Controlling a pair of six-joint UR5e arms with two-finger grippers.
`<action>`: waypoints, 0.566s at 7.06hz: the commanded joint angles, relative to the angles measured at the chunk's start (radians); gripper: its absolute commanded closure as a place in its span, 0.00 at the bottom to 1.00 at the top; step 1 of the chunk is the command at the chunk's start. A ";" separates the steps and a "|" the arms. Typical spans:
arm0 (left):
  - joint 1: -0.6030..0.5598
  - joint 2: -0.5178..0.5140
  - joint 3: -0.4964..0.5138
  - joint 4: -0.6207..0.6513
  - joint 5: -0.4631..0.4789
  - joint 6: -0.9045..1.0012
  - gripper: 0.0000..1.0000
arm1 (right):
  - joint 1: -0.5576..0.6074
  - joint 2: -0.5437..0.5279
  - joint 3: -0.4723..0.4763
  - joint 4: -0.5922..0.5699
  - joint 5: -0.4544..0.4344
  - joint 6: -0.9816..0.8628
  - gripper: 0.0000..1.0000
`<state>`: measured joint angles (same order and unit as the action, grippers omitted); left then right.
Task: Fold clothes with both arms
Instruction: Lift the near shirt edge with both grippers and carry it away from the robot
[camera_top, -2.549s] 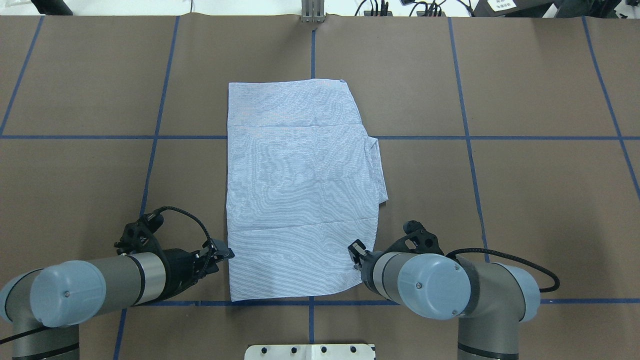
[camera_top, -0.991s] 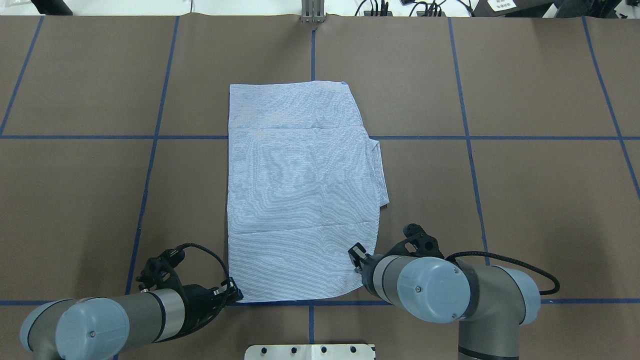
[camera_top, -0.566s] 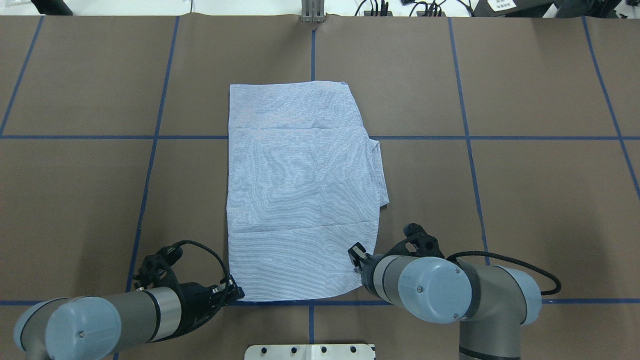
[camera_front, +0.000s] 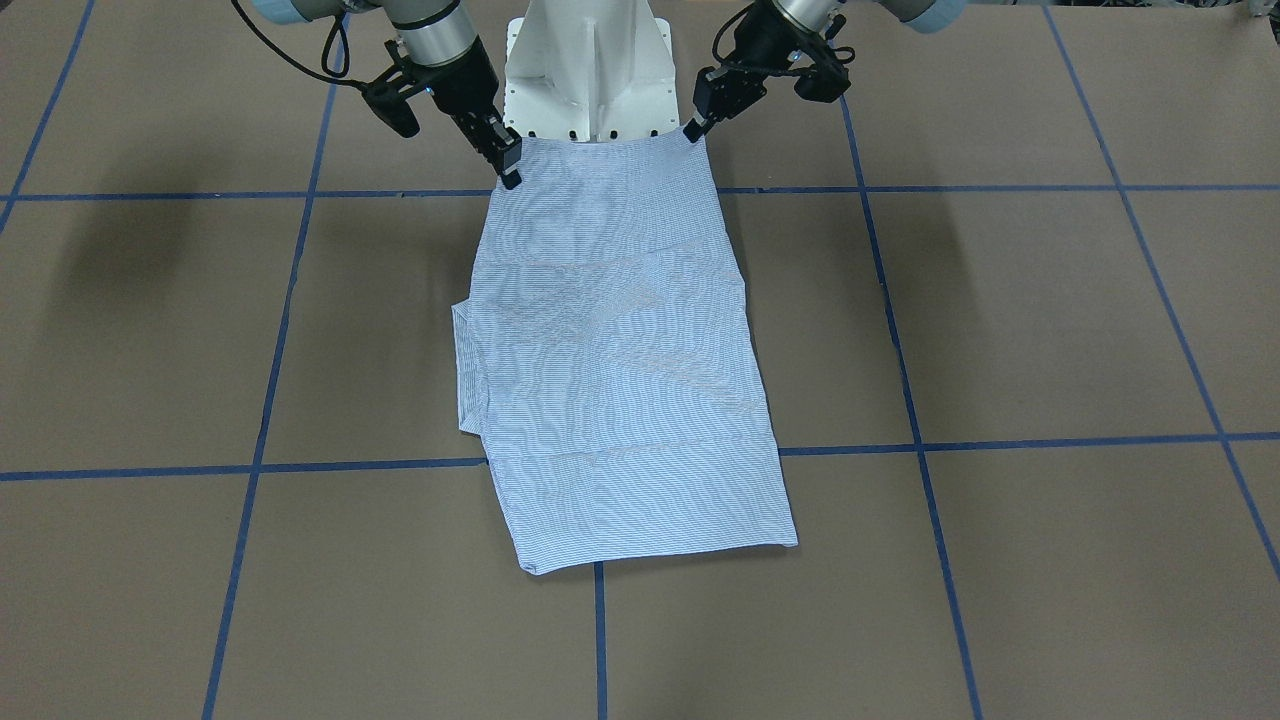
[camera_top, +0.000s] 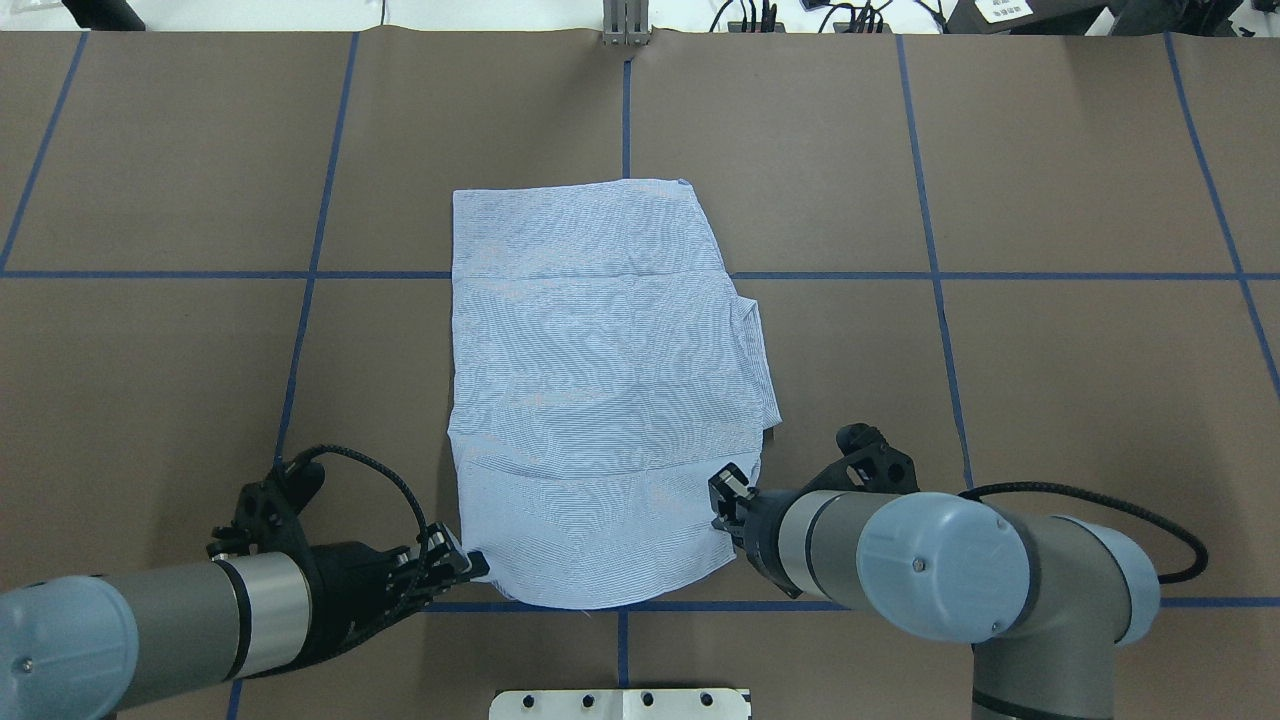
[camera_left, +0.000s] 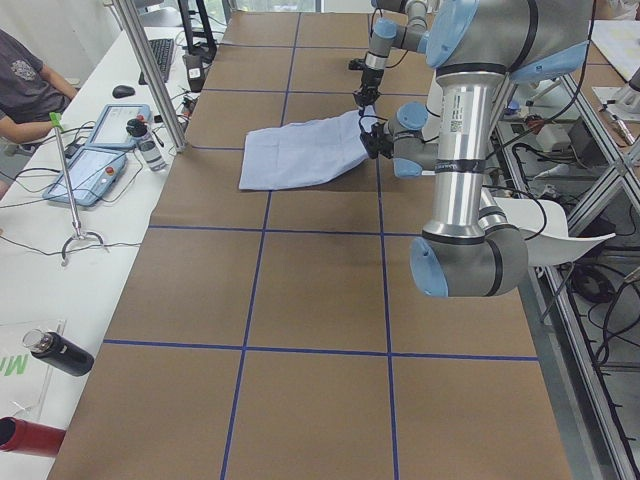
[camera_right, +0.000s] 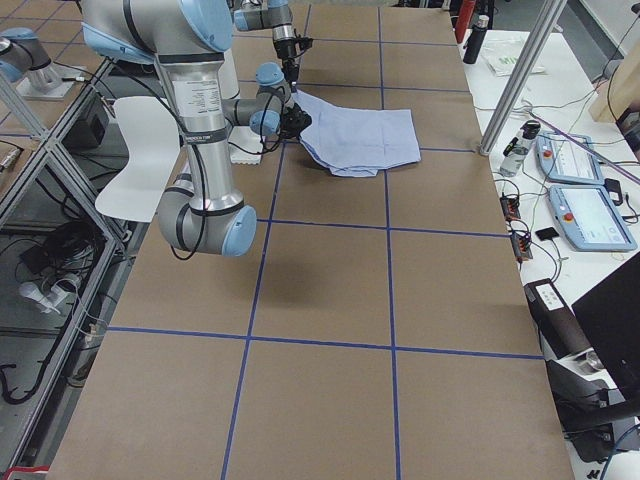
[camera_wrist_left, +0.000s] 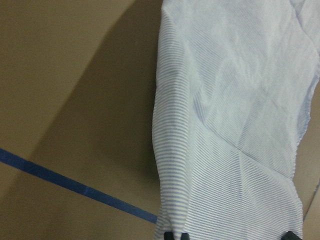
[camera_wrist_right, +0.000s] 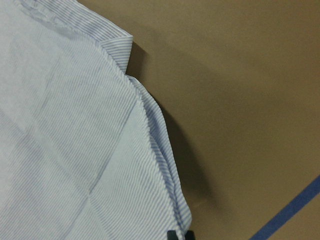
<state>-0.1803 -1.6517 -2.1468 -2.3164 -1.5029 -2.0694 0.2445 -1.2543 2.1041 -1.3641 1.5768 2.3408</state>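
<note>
I have the shirt (camera_top: 600, 400) lying lengthwise in the middle of the overhead frame. It is already folded to a narrow panel, with its far hem toward the top and its near hem at the bottom, just above the white base plate (camera_top: 620, 703). The left gripper (camera_top: 465, 565) is pinched closed on the lower-left corner and the right gripper (camera_top: 725, 497) is pinched closed on the lower-right corner. In both wrist views the cloth runs straight down to the fingertips, and the near hem looks raised a little off the table (camera_top: 1000, 150).

This is thin, limp cotton: light, with no stiffness, so I expect it to sag between the claws and slide on the brown paper rather than hinge cleanly. I judge the corners to be the right hold, since they take in all the layers. A tucked layer (camera_top: 762, 350) juts out at the panel's right edge and could spill if I lift unevenly.

Bare paper runs along both long sides, and the table's far edge with its cables sits well above the far hem. The tight side is the bottom of the frame, where the base plate and both forearms crowd the hem.
</note>
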 joint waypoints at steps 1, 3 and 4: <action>-0.190 -0.049 0.030 0.002 -0.151 0.012 1.00 | 0.158 0.093 -0.059 -0.047 0.168 -0.035 1.00; -0.322 -0.161 0.150 0.018 -0.224 0.051 1.00 | 0.255 0.191 -0.181 -0.046 0.202 -0.098 1.00; -0.373 -0.246 0.203 0.084 -0.234 0.087 1.00 | 0.318 0.234 -0.238 -0.046 0.277 -0.145 1.00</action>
<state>-0.4877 -1.8101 -2.0094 -2.2854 -1.7154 -2.0163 0.4911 -1.0757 1.9362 -1.4094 1.7864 2.2418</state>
